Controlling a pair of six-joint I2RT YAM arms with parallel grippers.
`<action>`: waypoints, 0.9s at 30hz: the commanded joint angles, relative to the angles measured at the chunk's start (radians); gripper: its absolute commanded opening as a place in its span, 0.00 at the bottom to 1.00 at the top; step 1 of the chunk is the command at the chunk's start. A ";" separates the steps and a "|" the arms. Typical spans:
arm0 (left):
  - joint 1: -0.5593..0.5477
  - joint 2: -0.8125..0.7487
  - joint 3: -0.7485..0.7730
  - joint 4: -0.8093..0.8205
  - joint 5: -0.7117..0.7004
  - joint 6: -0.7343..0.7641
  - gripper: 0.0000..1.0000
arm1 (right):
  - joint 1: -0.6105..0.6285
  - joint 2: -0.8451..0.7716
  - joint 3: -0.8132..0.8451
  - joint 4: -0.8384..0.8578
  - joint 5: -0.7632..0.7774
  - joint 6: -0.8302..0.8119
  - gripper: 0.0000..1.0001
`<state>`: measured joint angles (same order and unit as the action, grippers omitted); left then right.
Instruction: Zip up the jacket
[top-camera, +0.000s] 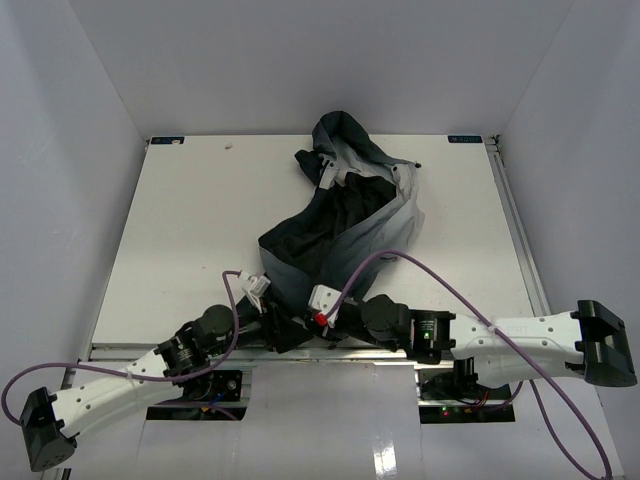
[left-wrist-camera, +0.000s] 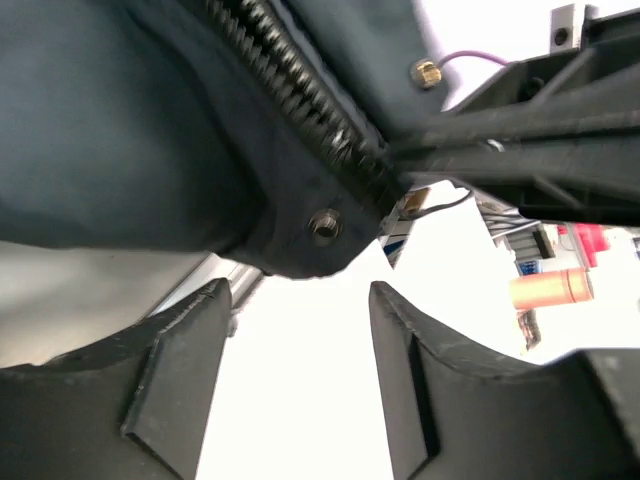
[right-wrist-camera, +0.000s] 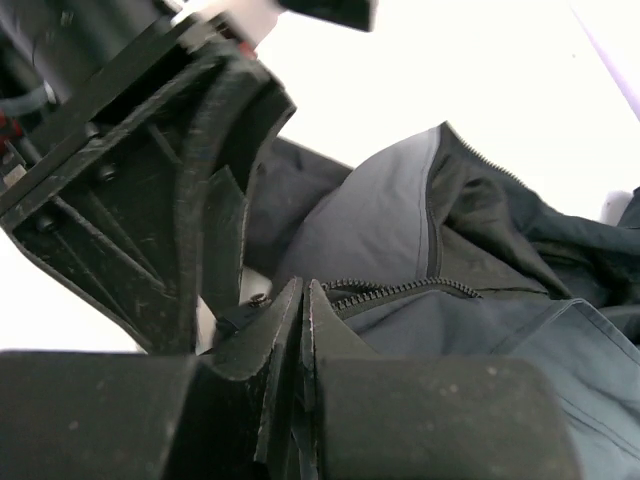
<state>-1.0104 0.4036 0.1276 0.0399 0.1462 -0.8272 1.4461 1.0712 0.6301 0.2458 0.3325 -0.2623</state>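
At the near worktop (top-camera: 180, 230) edge, the left claw (left-wrist-camera: 300, 305) is spread wide and empty, just short of the jacket (top-camera: 350, 220) hem. The right claw (right-wrist-camera: 303, 300) is clamped on the zipper's (right-wrist-camera: 400, 292) near end. From there the zipper's length is laid towards the far side.

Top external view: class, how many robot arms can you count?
2. The left arm extends from bottom left, the right arm from bottom right; both reach the near hem of the jacket. None appears hidden.

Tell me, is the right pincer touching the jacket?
Touching: the right wrist view shows the right pincer shut on the jacket at its zipper edge.
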 joint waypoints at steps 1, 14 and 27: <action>-0.005 -0.080 0.007 -0.063 -0.018 -0.052 0.69 | 0.018 -0.065 -0.046 0.148 0.076 0.105 0.08; -0.005 -0.061 -0.034 0.081 -0.032 -0.085 0.65 | 0.047 -0.021 -0.093 0.296 0.143 0.157 0.08; -0.008 0.096 0.129 -0.125 -0.289 0.114 0.63 | 0.046 0.064 0.012 0.224 0.291 0.255 0.08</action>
<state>-1.0144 0.4934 0.1779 -0.0267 -0.0113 -0.7864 1.4879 1.1216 0.5619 0.4509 0.5386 -0.0709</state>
